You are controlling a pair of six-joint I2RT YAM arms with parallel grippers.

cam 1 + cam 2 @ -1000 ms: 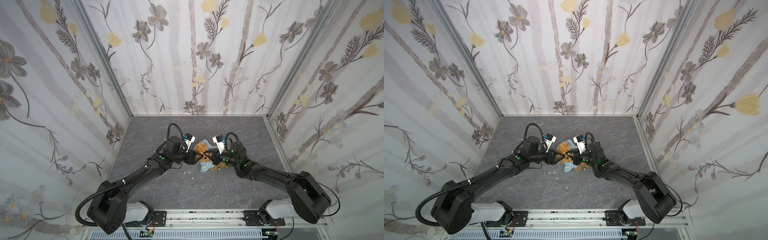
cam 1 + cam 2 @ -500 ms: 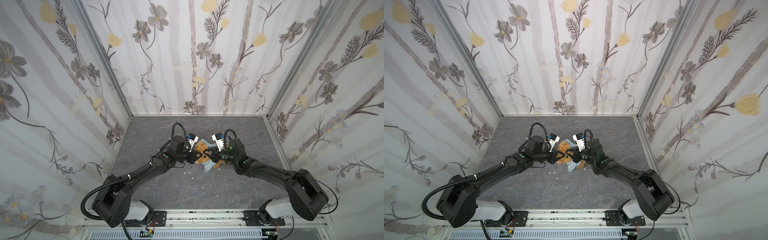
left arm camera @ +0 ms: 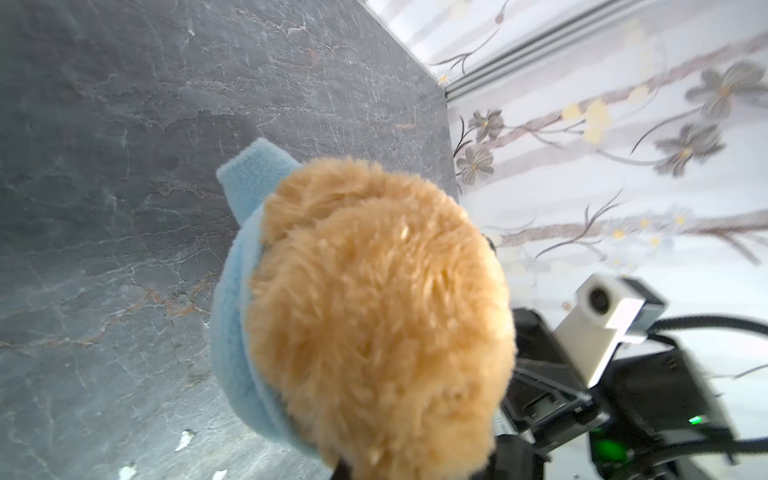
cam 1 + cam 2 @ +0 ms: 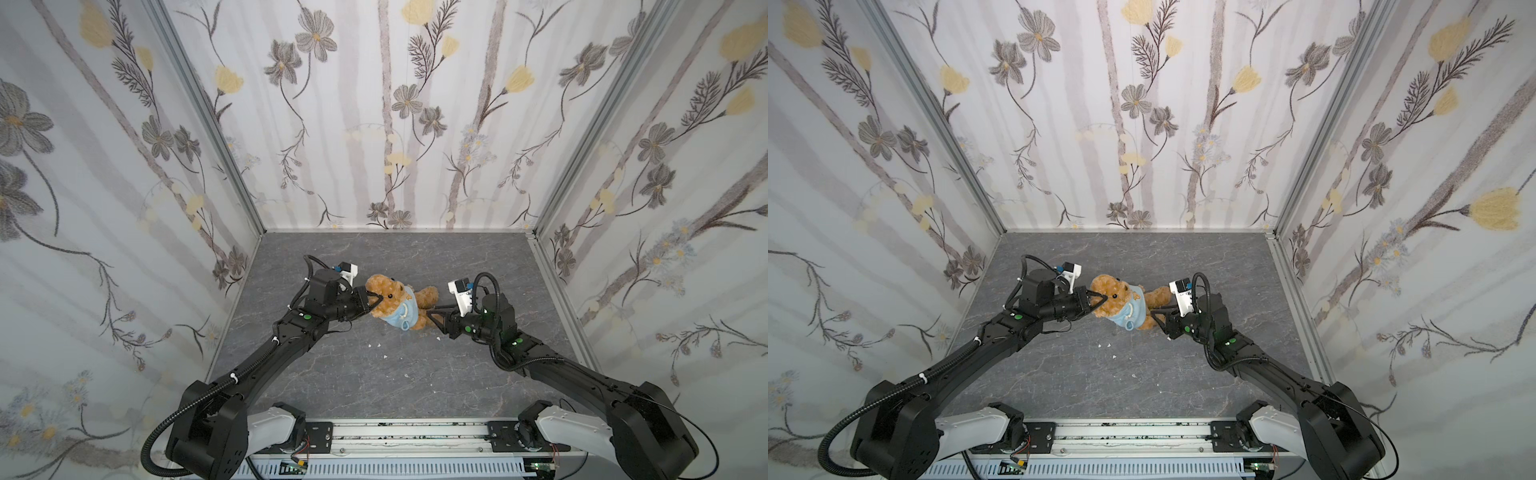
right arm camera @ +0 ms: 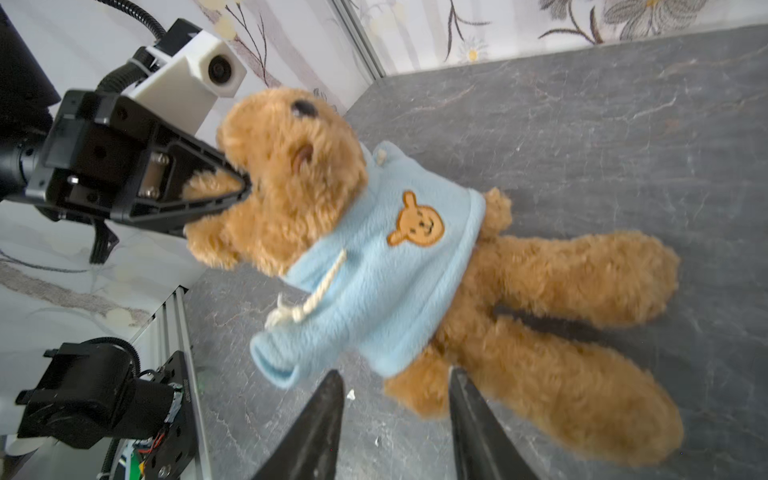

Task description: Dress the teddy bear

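The teddy bear (image 4: 388, 296) lies mid-worktop (image 4: 374, 395), its long axis crosswise: head lifted toward my left arm, legs trailing toward my right. My left gripper (image 4: 374, 301) is clenched on its head fur. My right gripper (image 4: 432, 319) has drawn back since a second ago and stands released beside its legs. Only the right wrist view shows the bear-face emblem (image 5: 415, 224) on its light-blue hooded top (image 5: 386, 282); the left wrist view shows the head's back.
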